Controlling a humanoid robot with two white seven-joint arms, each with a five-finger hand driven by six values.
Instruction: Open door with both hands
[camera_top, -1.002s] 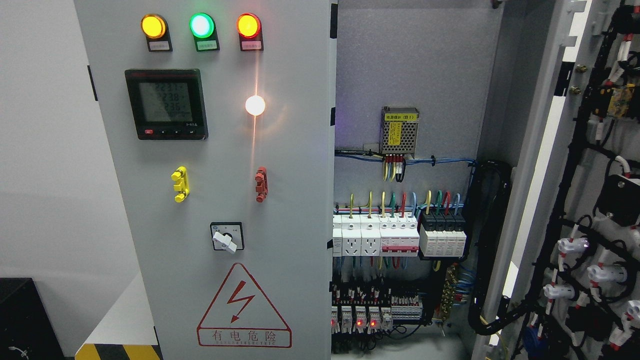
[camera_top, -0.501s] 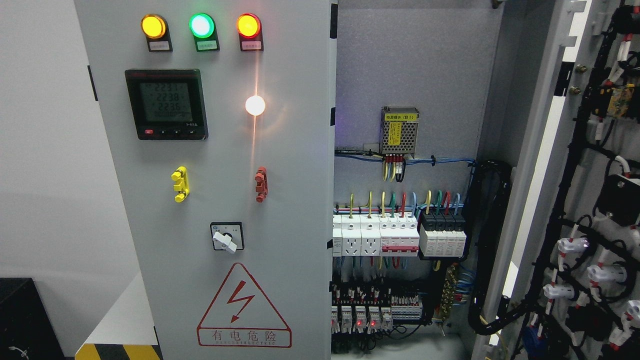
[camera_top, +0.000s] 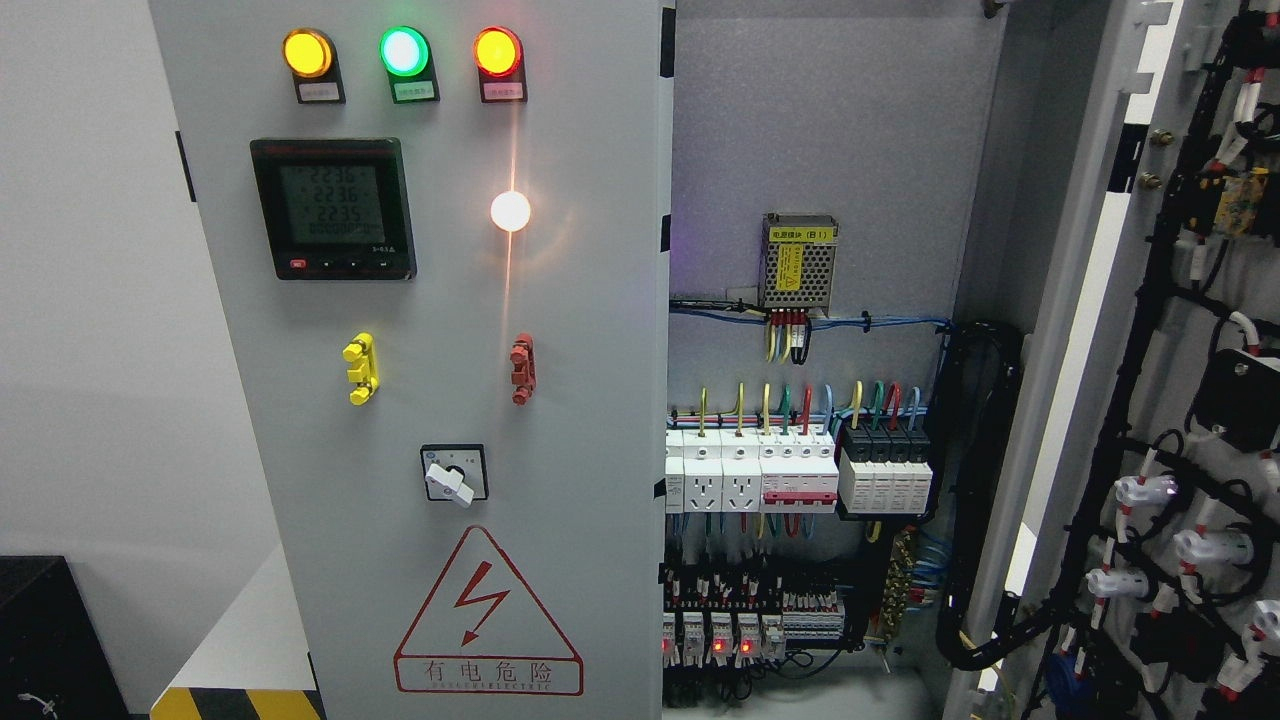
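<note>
Grey steel fills my head view: the left door is closed, its three indicator lamps lit at 11 o'clock, while the right door hangs swung wide at 3 o'clock, baring the breakers inside. I see neither hand, so I cannot tell their state.

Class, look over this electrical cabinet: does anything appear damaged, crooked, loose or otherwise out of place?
Nothing stands out. The right door is swung wide open and the left door is shut; the wiring inside runs tidily, and the lamps and meter sit straight. No hand shows.
</note>
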